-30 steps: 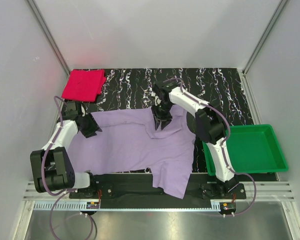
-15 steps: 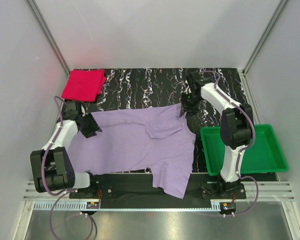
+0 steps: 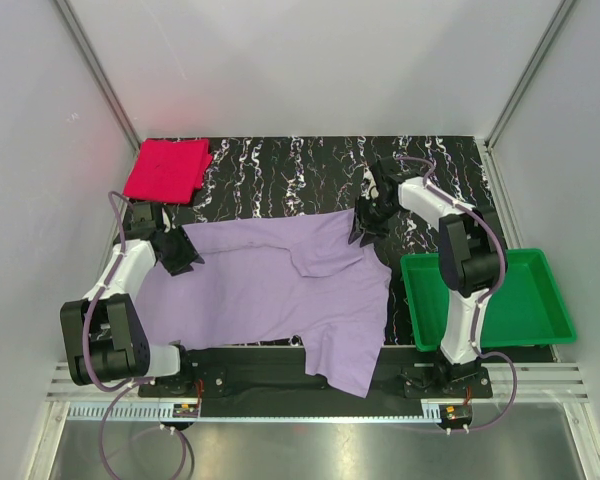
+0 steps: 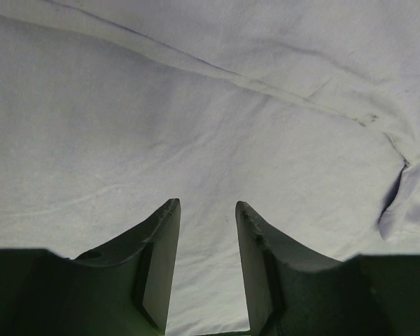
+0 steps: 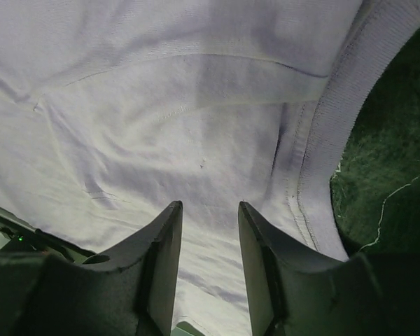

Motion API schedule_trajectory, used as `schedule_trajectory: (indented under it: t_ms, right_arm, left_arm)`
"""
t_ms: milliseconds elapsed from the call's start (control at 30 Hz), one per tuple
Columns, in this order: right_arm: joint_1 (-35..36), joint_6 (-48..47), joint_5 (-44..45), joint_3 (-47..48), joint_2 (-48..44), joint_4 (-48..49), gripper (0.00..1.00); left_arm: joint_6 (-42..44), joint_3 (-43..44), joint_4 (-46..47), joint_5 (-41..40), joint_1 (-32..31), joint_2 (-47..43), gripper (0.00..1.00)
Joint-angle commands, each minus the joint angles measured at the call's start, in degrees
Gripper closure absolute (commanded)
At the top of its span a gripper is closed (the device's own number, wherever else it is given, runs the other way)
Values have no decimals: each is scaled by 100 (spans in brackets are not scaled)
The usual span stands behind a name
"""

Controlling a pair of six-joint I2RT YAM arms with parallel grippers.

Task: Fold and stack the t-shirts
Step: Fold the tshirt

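Bright even light, soft shadows

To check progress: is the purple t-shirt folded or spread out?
Mostly spread out. The purple t-shirt lies flat and wide across the table, with its far side folded over in a long strip.

On table [image 3: 280,165]: spread shirt [image 3: 270,285] centre; folded shirt [image 3: 167,170] behind-left (apart); tray [image 3: 540,335] just right.
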Motion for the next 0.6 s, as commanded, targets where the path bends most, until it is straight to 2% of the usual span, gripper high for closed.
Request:
schedule_trajectory:
  t_ms: [0,233,567]
  right_arm:
    - [-23,118,-311,-35,81,228,55]
    - [-31,31,295,-123,-77,26,53]
    - [-23,48,-47,-343,20,219,52]
  left_arm:
    - [91,246,53,122,-21,24,57]
    - [82,193,88,122,-29,51,57]
    - [56,193,97,148,-29,77,57]
